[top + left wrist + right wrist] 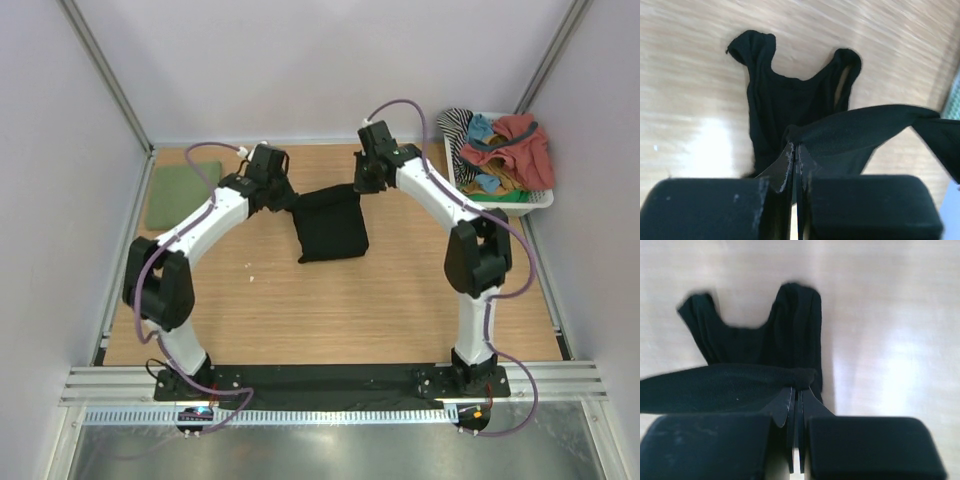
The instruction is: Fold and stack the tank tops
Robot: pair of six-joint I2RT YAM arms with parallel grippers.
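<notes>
left gripper (796,159): we see it pinching one corner of the black tank top (330,228)
right gripper (796,399): pinching the other corner
black tank top: stretched between both, straps on table (400,300)
olive tank top (183,195): folded, far left

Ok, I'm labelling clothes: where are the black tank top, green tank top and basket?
black tank top (330,228), top view, middle of the cloth
green tank top (183,197), top view, middle of the cloth
basket (540,204), top view, near white rim
</notes>
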